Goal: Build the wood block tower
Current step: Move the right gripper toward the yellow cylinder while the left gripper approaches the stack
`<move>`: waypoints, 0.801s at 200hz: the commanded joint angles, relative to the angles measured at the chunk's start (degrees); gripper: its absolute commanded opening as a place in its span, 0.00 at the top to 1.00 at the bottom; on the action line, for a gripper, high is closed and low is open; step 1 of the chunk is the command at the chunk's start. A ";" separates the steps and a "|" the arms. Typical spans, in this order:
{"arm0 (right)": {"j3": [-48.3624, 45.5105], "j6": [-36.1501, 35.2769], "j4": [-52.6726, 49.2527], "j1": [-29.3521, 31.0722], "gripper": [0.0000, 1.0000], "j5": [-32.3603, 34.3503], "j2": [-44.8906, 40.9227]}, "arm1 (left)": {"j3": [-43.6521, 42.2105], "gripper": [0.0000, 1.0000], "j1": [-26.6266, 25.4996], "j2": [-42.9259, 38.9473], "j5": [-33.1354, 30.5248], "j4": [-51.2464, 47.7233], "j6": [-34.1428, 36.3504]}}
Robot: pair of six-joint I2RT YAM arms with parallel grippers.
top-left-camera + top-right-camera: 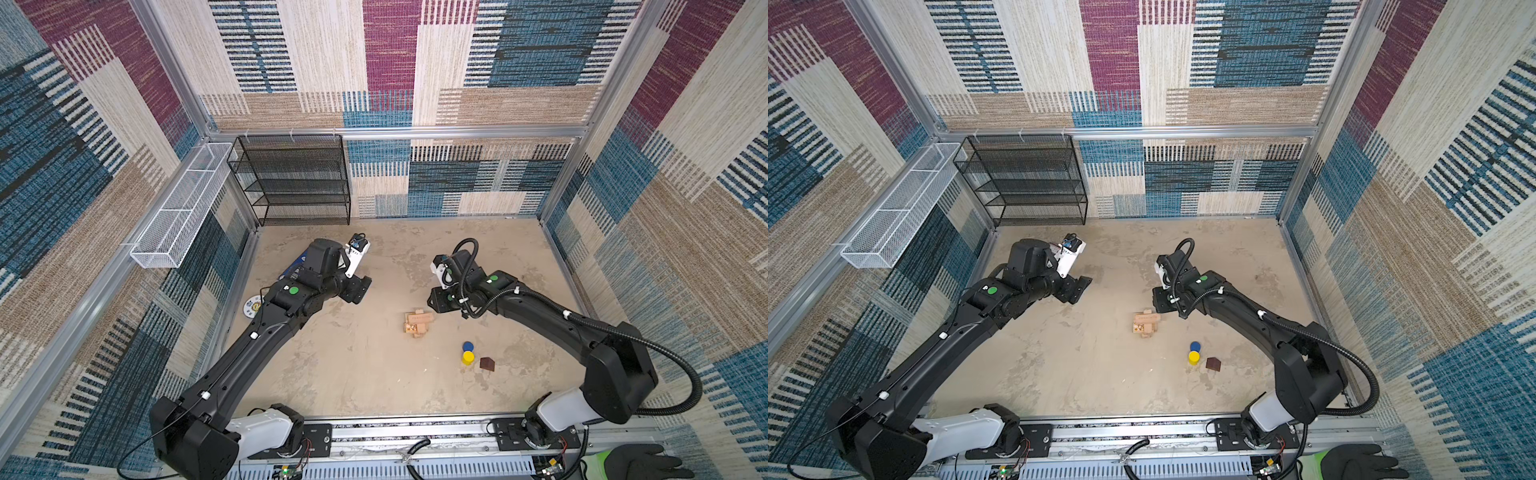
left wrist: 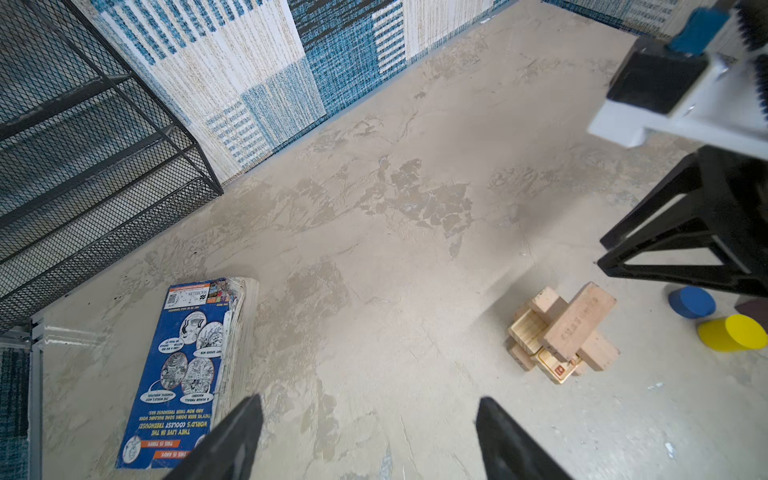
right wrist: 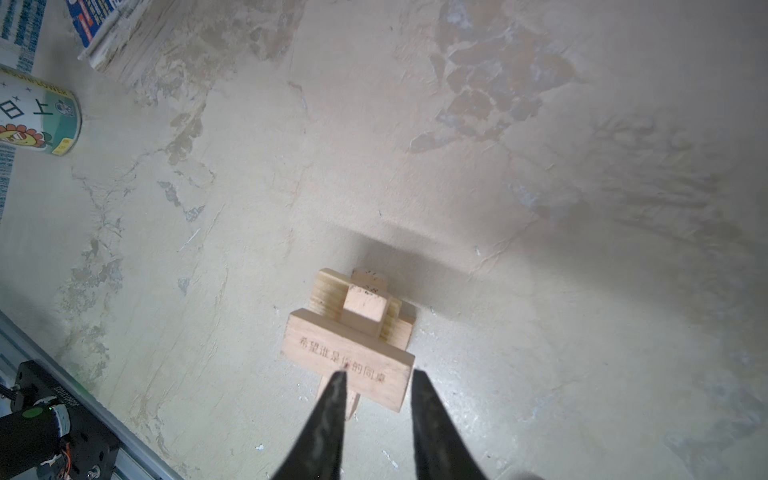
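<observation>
The tower (image 1: 417, 323) is a small criss-cross stack of pale wood blocks near the middle of the floor, seen in both top views. Its top bar (image 3: 345, 357) carries dark printed marks. My right gripper (image 3: 379, 373) hovers just above one end of that bar, open, with nothing between its fingers. A blue disc (image 1: 468, 346), a yellow cylinder (image 1: 468, 357) and a dark-brown house-shaped piece (image 1: 487, 364) lie on the floor to the tower's right and nearer the front. My left gripper (image 2: 369, 401) is open over bare floor, well left of the tower (image 2: 565, 332).
A blue printed book (image 2: 187, 374) lies on the floor under my left arm, with a round labelled jar (image 3: 37, 116) nearby. A black mesh shelf (image 1: 295, 178) and a white wire basket (image 1: 178, 208) stand at the back left. A gloved hand (image 1: 640, 461) rests at the front right rail.
</observation>
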 commanded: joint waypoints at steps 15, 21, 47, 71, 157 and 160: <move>-3.12 3.63 -2.80 0.11 0.38 4.91 -7.03 | 2.46 0.13 0.02 -1.92 7.71 -0.10 -1.83; -3.94 4.32 -3.53 0.05 0.33 5.46 -8.40 | 3.09 0.13 0.02 -2.07 10.14 -0.26 -2.28; -8.05 7.23 -7.51 0.14 0.18 5.49 -12.16 | 5.71 0.03 0.04 -1.53 17.90 -1.76 -4.76; -11.10 11.28 -12.12 1.75 0.10 7.35 -14.87 | 6.25 0.01 0.02 -0.87 25.56 -3.92 -7.04; -21.85 16.38 -7.37 7.03 0.31 11.63 -18.57 | -3.93 0.08 -9.92 0.78 25.51 -3.46 -0.48; -22.03 16.49 -7.24 7.19 0.33 11.63 -18.57 | -3.85 0.09 -10.15 1.14 25.12 -3.63 -0.55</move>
